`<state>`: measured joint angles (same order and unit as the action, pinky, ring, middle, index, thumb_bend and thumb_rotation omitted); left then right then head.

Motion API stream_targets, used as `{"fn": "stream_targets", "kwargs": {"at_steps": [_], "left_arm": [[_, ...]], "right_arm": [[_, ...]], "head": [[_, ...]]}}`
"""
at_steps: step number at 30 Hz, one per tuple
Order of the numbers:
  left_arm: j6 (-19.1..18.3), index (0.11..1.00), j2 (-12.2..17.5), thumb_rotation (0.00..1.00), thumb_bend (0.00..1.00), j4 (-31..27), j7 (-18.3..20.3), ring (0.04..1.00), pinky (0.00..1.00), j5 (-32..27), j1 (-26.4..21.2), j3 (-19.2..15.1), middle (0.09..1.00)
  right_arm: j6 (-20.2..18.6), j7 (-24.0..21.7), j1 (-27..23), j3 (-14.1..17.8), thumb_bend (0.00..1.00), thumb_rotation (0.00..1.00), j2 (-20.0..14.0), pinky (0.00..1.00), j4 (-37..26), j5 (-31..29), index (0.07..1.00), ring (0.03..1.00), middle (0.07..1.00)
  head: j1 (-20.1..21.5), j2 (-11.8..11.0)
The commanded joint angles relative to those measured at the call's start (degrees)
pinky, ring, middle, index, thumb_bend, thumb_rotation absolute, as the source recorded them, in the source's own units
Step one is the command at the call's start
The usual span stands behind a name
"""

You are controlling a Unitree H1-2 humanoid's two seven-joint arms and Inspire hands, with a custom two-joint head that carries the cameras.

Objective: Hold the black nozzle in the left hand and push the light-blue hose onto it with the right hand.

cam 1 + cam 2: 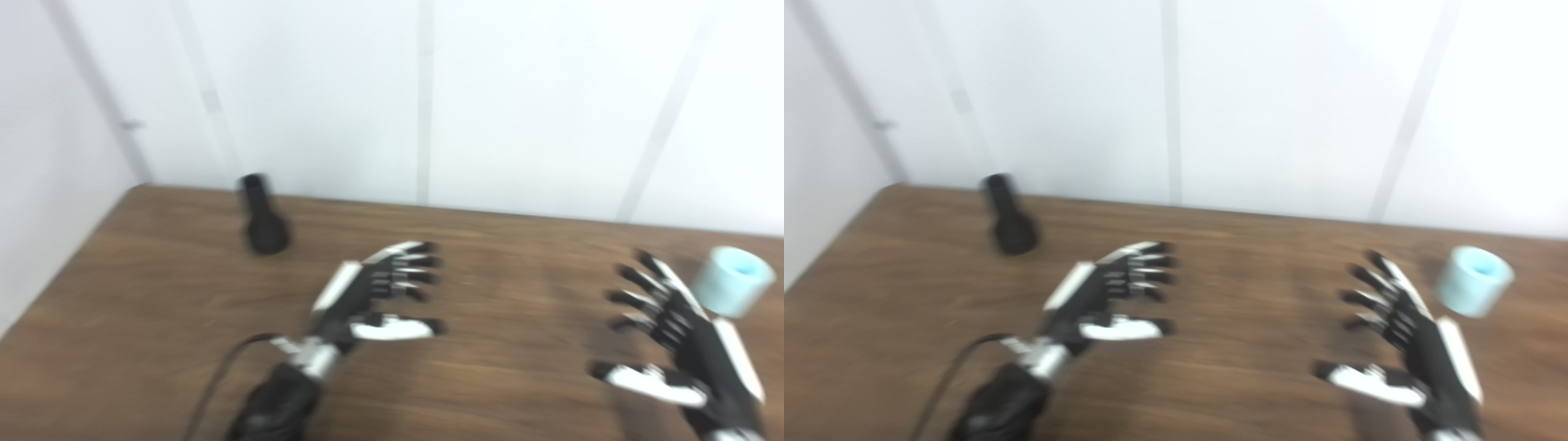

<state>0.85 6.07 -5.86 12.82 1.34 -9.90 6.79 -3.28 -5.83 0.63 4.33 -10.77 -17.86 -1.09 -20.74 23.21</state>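
Black nozzle [264, 222] and light-blue hose [732, 280] lie ungrasped on the table [153, 318] — left hand [373, 294] and right hand [680, 343] both spread, empty; next, reaching for each.

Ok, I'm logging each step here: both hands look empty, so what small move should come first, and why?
Probably the left hand should reach up and left toward the black nozzle. Both hands are open and hold nothing; the nozzle lies apart from it near the table's far edge, while the light-blue hose already sits just beside the right hand.
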Motion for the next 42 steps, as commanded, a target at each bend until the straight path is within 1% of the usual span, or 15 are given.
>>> {"fn": "stream_targets", "kwargs": {"at_steps": [1, 3, 4, 5, 6, 8, 11, 16, 20, 24, 28, 33, 36, 39, 42], "left_arm": [[3.33, 0.761, -0.38, 0.14, 0.75, 0.64, -1.09, 0.733, 0.62, 1.08, -2.34, 0.19, 0.779], [4.14, 0.759, -0.85, 0.15, 0.75, 1.85, -1.62, 0.734, 0.63, 1.92, -2.56, 0.38, 0.779], [4.44, 0.756, -1.03, 0.15, 0.75, 2.25, -1.86, 0.734, 0.63, 2.30, -2.61, 0.44, 0.778], [4.59, 0.755, -1.25, 0.15, 0.75, 2.40, -2.42, 0.734, 0.63, 3.19, -2.50, 0.53, 0.777], [4.68, 0.750, -1.40, 0.16, 0.75, 2.44, -2.79, 0.738, 0.65, 3.82, -2.39, 0.57, 0.773], [4.45, 0.745, -1.26, 0.16, 0.75, 1.51, -3.70, 0.745, 0.67, 5.15, -2.06, 0.27, 0.768], [3.94, 0.740, -0.50, 0.15, 0.75, -0.08, -4.40, 0.750, 0.69, 5.84, -2.07, -0.51, 0.760], [2.54, 0.717, 1.67, 0.15, 0.75, -3.75, -4.34, 0.733, 0.67, 6.52, -2.91, -2.24, 0.737], [1.45, 0.704, 4.46, 0.13, 0.74, -6.56, -3.84, 0.709, 0.63, 7.37, -4.30, -3.69, 0.718], [-0.22, 0.701, 9.18, 0.10, 0.72, -8.38, -3.69, 0.691, 0.59, 9.15, -7.46, -6.40, 0.713], [-3.54, 0.745, 14.07, 0.12, 0.73, -9.79, -4.47, 0.736, 0.64, 12.82, -10.46, -9.63, 0.752], [-6.09, 0.777, 17.08, 0.16, 0.76, -9.62, -6.31, 0.769, 0.67, 19.19, -13.45, -11.00, 0.781], [-8.25, 0.800, 18.99, 0.16, 0.76, -8.93, -5.94, 0.776, 0.67, 19.73, -15.72, -12.38, 0.792], [-10.31, 0.833, 19.97, 0.16, 0.76, -8.29, -5.77, 0.773, 0.65, 19.51, -17.54, -13.22, 0.803], [-12.57, 0.849, 21.30, 0.17, 0.78, -7.02, -6.66, 0.793, 0.65, 22.61, -19.53, -13.17, 0.826]], "right_arm": [[4.12, -0.21, -1.38, 0.92, 0.73, 0.03, -0.74, 0.56, 0.24, -1.50, 0.935, 0.751, 0.869], [6.18, -0.28, -1.85, 0.99, 0.73, 0.03, -0.98, 0.56, 1.92, -1.52, 0.938, 0.753, 0.874], [7.06, -0.29, -2.02, 0.98, 0.72, 0.03, -1.07, 0.56, 2.53, -1.41, 0.940, 0.756, 0.879], [7.92, -0.28, -2.26, 1.04, 0.72, 0.03, -1.31, 0.56, 3.16, -1.21, 0.941, 0.757, 0.882], [8.45, -0.27, -2.40, 1.08, 0.71, 0.04, -1.49, 0.55, 3.53, -1.08, 0.943, 0.756, 0.888], [8.51, -0.38, -2.67, 1.27, 0.70, 0.04, -1.76, 0.55, 3.88, -1.53, 0.945, 0.759, 0.894], [8.06, -0.64, -2.89, 1.36, 0.69, 0.03, -1.83, 0.55, 4.09, -2.47, 0.948, 0.768, 0.900], [7.57, -0.93, -3.34, 1.26, 0.68, 0.01, -1.91, 0.58, 4.36, -3.17, 0.946, 0.785, 0.909], [7.88, -0.98, -3.57, 1.30, 0.67, 0.00, -2.16, 0.58, 4.80, -2.48, 0.946, 0.783, 0.909], [7.84, -0.96, -3.78, 1.39, 0.67, 0.00, -2.36, 0.56, 5.04, -2.36, 0.946, 0.782, 0.909], [7.94, -1.13, -3.83, 1.36, 0.66, 0.00, -2.48, 0.56, 5.20, -2.93, 0.948, 0.785, 0.912], [7.83, -1.30, -3.80, 1.40, 0.65, 0.00, -2.59, 0.56, 5.24, -3.25, 0.950, 0.788, 0.915], [7.71, -1.42, -3.70, 1.52, 0.65, 0.00, -2.67, 0.57, 5.12, -3.57, 0.951, 0.791, 0.917], [7.87, -1.57, -3.82, 1.65, 0.64, 0.00, -2.85, 0.57, 5.49, -3.99, 0.952, 0.793, 0.918], [7.91, -1.60, -3.88, 1.58, 0.64, 0.00, -2.89, 0.58, 5.62, -4.01, 0.949, 0.795, 0.919]], "head": [[-0.03, 0.00], [-2.34, -1.70], [-2.34, -1.70], [-3.30, -2.66], [-3.30, -2.66], [-3.97, -3.37], [-3.89, -3.65], [-3.61, -3.75], [-4.02, -3.59], [-4.24, -3.28], [-4.29, -3.08], [-4.37, -2.98], [-4.43, -2.87], [-4.53, -2.82], [-4.49, -3.06]]}}
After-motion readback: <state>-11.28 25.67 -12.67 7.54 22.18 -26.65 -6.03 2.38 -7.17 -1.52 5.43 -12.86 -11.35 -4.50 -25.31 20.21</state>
